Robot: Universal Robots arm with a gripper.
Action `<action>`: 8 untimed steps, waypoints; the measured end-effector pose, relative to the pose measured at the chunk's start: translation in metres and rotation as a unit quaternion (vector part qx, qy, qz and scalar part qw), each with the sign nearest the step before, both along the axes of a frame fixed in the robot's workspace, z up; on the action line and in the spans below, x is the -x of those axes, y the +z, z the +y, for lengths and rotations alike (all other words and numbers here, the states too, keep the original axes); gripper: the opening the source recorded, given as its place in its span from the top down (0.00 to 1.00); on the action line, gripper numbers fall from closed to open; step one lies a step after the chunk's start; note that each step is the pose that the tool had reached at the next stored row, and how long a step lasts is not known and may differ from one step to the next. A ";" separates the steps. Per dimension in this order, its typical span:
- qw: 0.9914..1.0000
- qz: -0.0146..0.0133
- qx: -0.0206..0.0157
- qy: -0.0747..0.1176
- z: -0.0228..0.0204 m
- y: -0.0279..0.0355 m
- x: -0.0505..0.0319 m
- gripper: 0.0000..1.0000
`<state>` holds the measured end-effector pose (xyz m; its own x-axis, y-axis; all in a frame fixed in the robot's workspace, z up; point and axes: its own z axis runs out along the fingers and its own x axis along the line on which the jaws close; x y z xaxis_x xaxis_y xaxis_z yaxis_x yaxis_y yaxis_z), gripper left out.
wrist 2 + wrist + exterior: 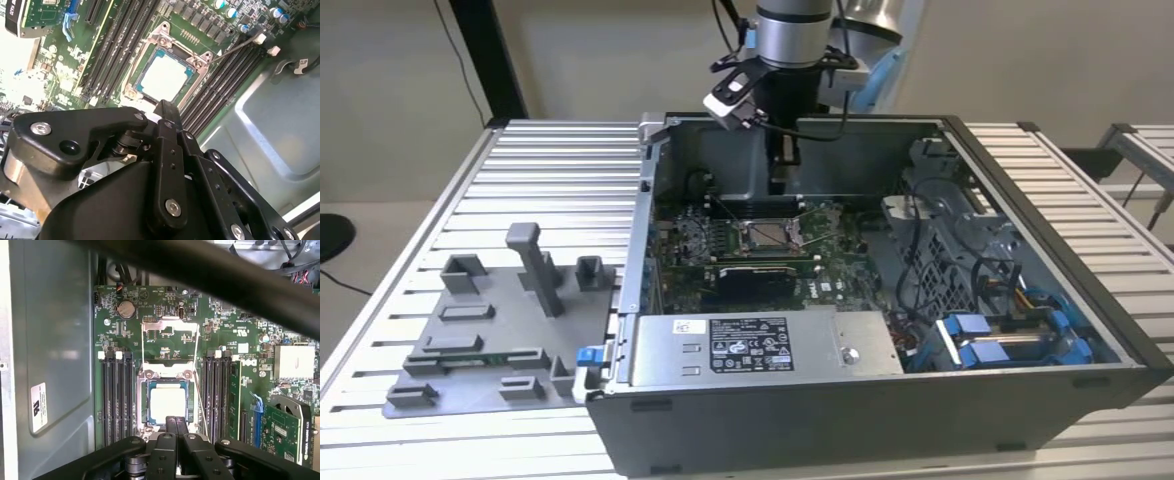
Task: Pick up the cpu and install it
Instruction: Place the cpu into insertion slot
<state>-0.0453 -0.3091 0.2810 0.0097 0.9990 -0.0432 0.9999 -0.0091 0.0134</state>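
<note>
Leftward in the exterior view sat a grey tray (467,345); right of it, in the open case (854,410), the cpu (166,404), a flat square with a pale silver-white top, lay in the socket (188,374) of the green board (115,325). The claw (175,424) hung near it, clenched on nothing.

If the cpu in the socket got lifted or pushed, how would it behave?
The cpu looks like a thin flat plate with a metal top: probably stiff and light. That smooth top may be slippery. It lies flat inside the socket frame, so a sideways push likely wouldn't shift it.
</note>
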 end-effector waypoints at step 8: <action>1.000 0.007 0.000 0.000 0.0006 -0.0002 -0.0318 1.00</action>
